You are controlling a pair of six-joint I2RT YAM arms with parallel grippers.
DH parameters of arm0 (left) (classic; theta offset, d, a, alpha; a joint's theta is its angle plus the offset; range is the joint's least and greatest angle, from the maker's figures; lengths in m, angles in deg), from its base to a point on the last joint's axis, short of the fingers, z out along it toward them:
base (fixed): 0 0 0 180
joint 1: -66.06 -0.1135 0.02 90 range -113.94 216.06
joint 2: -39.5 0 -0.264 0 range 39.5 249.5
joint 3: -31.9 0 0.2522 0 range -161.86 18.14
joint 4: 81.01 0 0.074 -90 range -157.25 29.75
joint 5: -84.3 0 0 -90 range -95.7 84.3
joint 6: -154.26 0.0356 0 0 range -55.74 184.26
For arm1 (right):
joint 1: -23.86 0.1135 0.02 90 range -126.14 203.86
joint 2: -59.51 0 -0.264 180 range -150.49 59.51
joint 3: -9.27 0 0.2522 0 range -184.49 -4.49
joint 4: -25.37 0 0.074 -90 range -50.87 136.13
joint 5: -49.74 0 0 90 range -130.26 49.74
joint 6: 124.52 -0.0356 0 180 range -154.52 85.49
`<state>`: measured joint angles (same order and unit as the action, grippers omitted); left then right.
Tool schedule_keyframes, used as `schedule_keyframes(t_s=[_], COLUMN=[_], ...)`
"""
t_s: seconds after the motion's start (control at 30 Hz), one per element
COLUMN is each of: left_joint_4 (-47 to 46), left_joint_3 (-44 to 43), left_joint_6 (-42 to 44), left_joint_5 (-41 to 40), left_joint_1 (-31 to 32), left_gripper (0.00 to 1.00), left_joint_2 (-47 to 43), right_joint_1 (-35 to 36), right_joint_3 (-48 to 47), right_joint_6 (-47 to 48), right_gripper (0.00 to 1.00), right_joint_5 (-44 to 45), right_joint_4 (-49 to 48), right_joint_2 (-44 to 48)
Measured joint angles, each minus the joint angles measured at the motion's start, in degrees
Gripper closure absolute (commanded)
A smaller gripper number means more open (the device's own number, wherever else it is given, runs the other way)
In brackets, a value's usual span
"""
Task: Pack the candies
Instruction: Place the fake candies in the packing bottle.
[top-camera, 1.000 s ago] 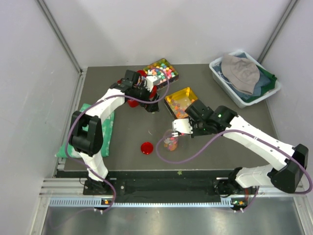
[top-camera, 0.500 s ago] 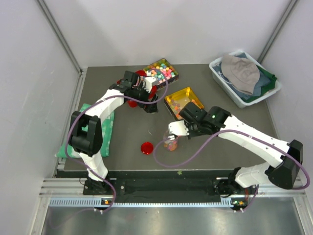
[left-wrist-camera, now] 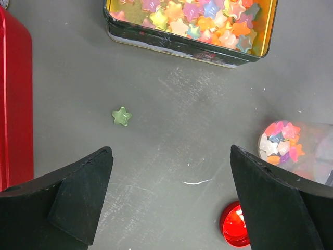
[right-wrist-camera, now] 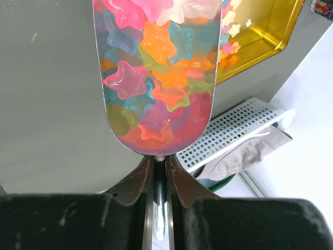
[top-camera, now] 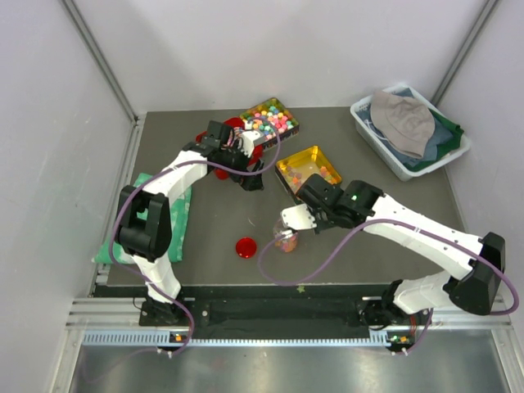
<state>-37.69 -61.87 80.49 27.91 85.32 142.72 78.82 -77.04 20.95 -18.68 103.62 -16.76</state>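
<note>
The candies are glossy star-shaped jellies. Many fill the clear scoop (right-wrist-camera: 156, 67), and my right gripper (right-wrist-camera: 160, 162) is shut on the scoop's thin handle. In the top view the scoop (top-camera: 292, 218) hangs just above a small clear jar (top-camera: 285, 241) that holds more candies (left-wrist-camera: 280, 142). More candies lie in the gold tin (top-camera: 309, 167), whose near wall (left-wrist-camera: 171, 44) shows in the left wrist view. One green star (left-wrist-camera: 122, 115) lies loose on the table. My left gripper (left-wrist-camera: 170, 152) is open and empty above bare table, left of the tin (top-camera: 250, 177).
A red lid (top-camera: 246, 246) lies left of the jar. A second tin of pastel balls (top-camera: 270, 119) sits at the back. A red container (left-wrist-camera: 13, 104) stands by my left gripper. A white bin of clothes (top-camera: 409, 129) is back right, a green cloth (top-camera: 182, 214) far left.
My right arm has held the loaded scoop almost in place. The left arm has stayed put.
</note>
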Motion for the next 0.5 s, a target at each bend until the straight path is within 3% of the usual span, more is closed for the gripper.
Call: schedule_keyframes(t_s=[0.5], left_joint_4=[0.0], left_joint_3=[0.0], left_joint_6=[0.0], left_joint_5=[0.0], left_joint_1=[-0.2], left_gripper=[0.01], left_joint_2=[0.0], right_joint_1=[3.0], right_joint_3=[-1.0], right_joint_6=[1.6], right_gripper=[1.0], right_joint_5=[4.1], right_joint_4=[0.1], right_joint_2=[-1.9])
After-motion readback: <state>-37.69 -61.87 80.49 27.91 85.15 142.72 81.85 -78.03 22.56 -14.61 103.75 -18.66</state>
